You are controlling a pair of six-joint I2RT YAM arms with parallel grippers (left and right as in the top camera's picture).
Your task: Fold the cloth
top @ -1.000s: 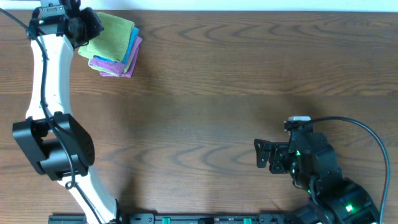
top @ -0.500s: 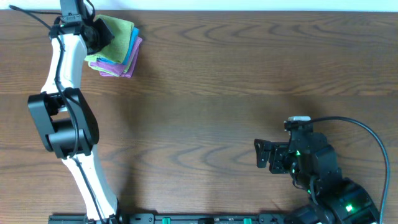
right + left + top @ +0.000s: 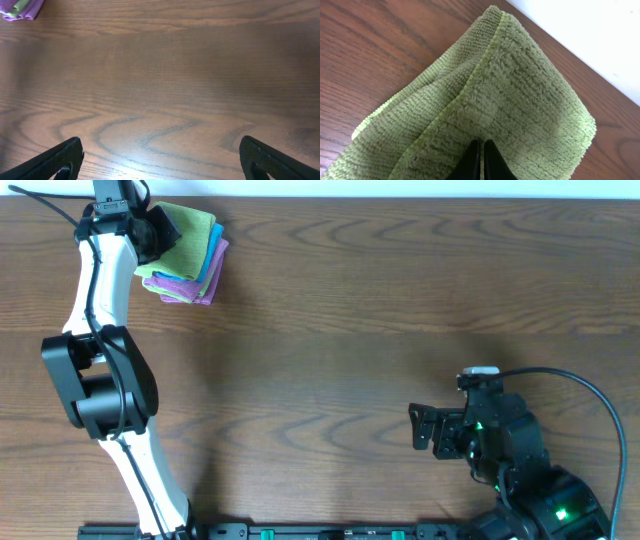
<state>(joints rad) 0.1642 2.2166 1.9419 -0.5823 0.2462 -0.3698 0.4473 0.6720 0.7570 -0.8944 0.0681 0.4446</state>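
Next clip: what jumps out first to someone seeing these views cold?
A small stack of cloths, green over blue and purple, sits in the far left corner of the table, with the left arm reaching to it. In the left wrist view the green cloth fills the frame, the left fingers closed together right at it. The right fingers hang open over bare wood.

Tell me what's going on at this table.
The left gripper is at the far corner of the table, resting on the green cloth that tops a folded stack, with a blue cloth and a purple cloth beneath. Its jaws are together against the fabric; whether they pinch any of it is unclear. The right gripper hangs over bare wood near the front edge, jaws wide open, holding nothing.
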